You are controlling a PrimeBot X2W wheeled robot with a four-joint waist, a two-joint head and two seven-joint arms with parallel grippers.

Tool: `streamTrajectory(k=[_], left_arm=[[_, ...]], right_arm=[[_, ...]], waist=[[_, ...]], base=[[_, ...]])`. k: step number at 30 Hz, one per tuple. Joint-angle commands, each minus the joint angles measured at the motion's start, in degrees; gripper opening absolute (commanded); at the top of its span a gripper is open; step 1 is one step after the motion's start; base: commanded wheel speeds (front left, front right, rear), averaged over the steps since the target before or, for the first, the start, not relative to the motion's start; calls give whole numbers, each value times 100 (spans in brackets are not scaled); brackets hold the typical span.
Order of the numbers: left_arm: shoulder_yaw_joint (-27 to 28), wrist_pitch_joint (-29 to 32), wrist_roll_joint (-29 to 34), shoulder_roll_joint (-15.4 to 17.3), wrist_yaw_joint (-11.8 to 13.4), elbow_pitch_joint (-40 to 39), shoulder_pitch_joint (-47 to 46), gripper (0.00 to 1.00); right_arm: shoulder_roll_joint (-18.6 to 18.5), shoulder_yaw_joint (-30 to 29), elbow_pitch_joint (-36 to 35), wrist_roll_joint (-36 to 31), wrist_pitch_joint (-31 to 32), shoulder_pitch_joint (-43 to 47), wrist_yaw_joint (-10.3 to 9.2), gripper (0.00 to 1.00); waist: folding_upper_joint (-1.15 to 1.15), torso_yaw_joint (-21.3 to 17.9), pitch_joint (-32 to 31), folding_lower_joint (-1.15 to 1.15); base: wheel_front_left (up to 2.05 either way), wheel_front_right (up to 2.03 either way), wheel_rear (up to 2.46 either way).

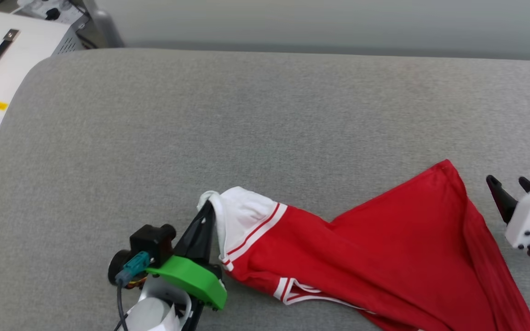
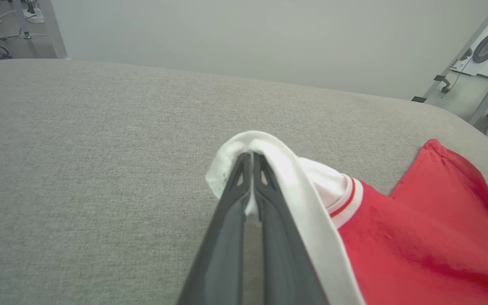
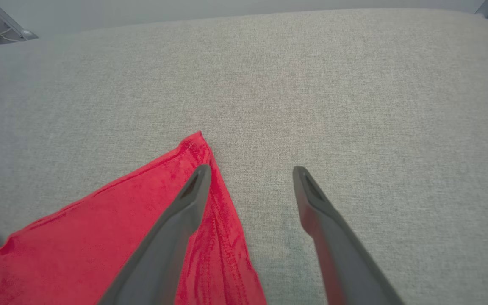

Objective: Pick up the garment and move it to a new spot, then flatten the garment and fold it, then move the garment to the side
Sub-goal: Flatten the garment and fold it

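The garment (image 1: 384, 248), a red jersey shirt with a white sleeve and red-and-white stripe trim, lies crumpled along the near edge of the grey cushion (image 1: 265, 119). My left gripper (image 1: 209, 208) is shut on the white sleeve, whose cloth (image 2: 265, 146) drapes over the pinched fingertips. My right gripper (image 1: 509, 181) stands open at the right, just past the garment's red pointed corner (image 3: 197, 146); its left finger (image 3: 193, 190) hovers over the red cloth, its right finger over bare cushion. The "23" and lettering are hidden.
A white case with a black handle (image 1: 2, 55) sits off the cushion's far left corner. Bare grey cushion stretches across the back and left. In the left wrist view a washing machine (image 2: 487, 46) stands in the room at the far right.
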Motion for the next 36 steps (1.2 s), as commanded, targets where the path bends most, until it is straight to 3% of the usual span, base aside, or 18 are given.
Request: streamTrajectory(k=[1, 7, 13, 20, 21, 22, 24, 29, 36], left_arm=[[-63, -21, 17, -21, -38, 12, -136, 0], [-310, -79, 27, -56, -115, 96, -478, 0], [-460, -194, 7, -92, -158, 182, -815, 0], [-537, -285, -43, -122, -179, 310, -929, 0], [-537, -294, -51, -126, -180, 332, -928, 0], [-534, -300, -58, -128, -181, 350, -924, 0], [-529, -311, -70, -134, -183, 386, -914, 0], [-540, -326, -100, -146, -187, 456, -888, 0], [-451, -331, -152, -4, -188, 509, -847, 0]], right_arm=[[-117, 165, 72, 75, 339, -251, -4, 100], [-589, 912, 356, 247, 1927, -1093, -4, 100], [-853, 1320, 680, 269, 2233, -1587, -4, 100], [-861, 1917, 1207, 702, 2563, -1458, -4, 100], [-869, 2013, 1261, 774, 2646, -1407, -4, 84], [-875, 2082, 1310, 835, 2734, -1370, -4, 44], [-870, 2193, 1360, 990, 2850, -1319, -4, 0], [-932, 2202, 1365, 1226, 2810, -1386, -4, 0], [-1052, 1791, 1197, 1229, 2185, -1607, -4, 0]], waist=[[0, 214, 177, 0], [0, 497, 492, 0], [0, 690, 881, 0], [0, 787, 1036, 0], [0, 788, 1032, 0], [0, 786, 1026, 0], [0, 780, 1008, 0], [0, 752, 887, 0], [0, 610, 415, 0]], base=[[0, 0, 0], [0, 0, 0], [0, 0, 0], [0, 0, 0], [0, 0, 0], [0, 0, 0], [0, 0, 0], [0, 0, 0], [0, 0, 0]])
